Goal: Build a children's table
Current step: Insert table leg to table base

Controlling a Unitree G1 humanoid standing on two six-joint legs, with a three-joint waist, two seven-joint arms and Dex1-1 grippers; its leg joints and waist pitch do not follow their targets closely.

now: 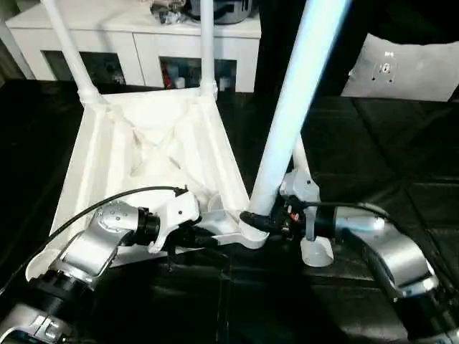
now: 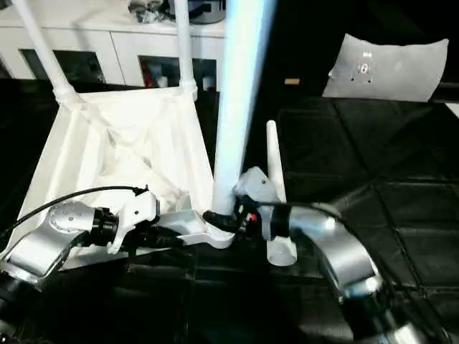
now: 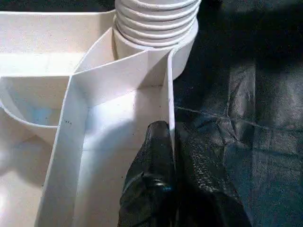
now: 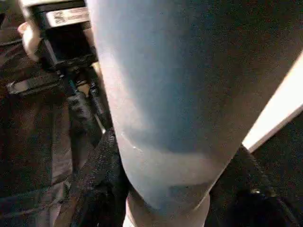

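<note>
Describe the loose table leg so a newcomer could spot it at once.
Find the upturned white table top on the dark floor. Beside its near corner, behind the right gripper, a white tapered leg lies flat. The other legs stand in corner sockets; this one is in none.

White table top (image 1: 143, 154) upside down, ribbed underside up, 3 legs (image 1: 297, 100) upright in corner sockets

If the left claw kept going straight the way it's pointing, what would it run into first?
Probably the threaded base of the table leg in the corner socket, since the left claw, pinching the tabletop's rim wall, points along that wall toward it.
</note>
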